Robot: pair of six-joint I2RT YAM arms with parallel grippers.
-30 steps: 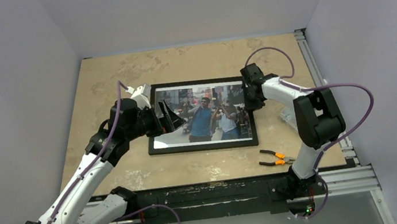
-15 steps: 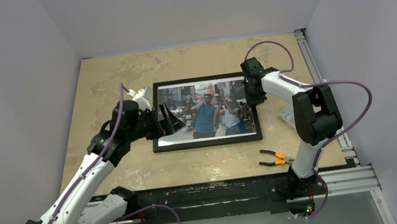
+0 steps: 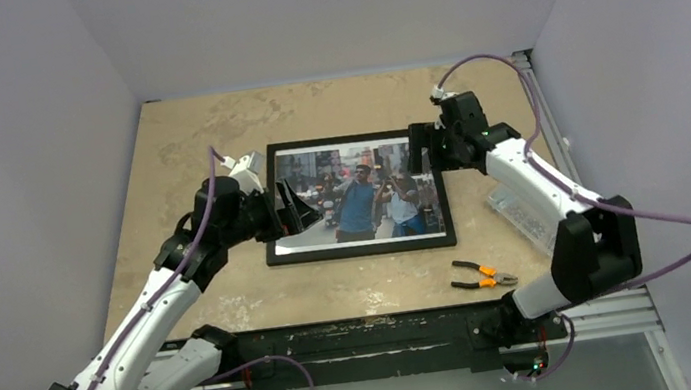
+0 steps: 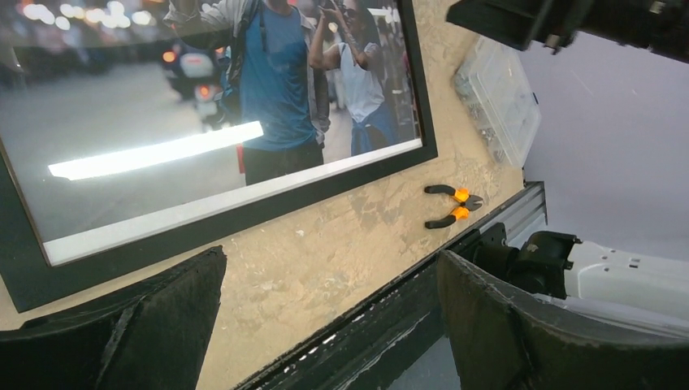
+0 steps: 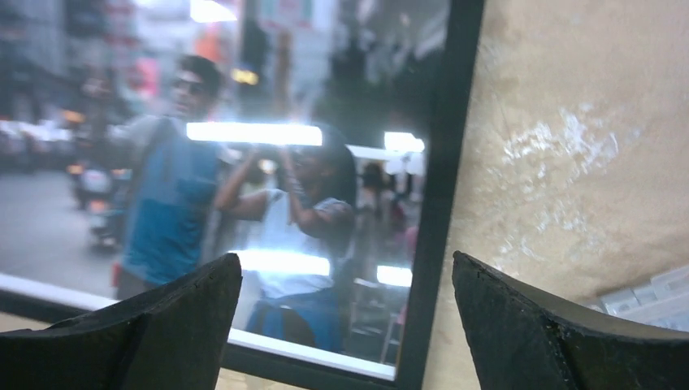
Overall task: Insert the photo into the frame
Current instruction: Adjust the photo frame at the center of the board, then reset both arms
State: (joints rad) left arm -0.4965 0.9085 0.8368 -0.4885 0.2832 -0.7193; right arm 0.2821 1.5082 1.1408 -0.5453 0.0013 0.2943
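Photo lies inside the frame; left end effector and right end effector gape wide.

frame: black front rails; white glare streaks on the pane
photo: colour street scene; one figure in a blue shirt, one in white; grey road; white border along the lower edge
bench: beige, mottled with paler and darker blotches
pliers: black handles; orange by the joint
left hand: black fingers
right hand: black fingers
arms: white shells, black joints
cables: purple
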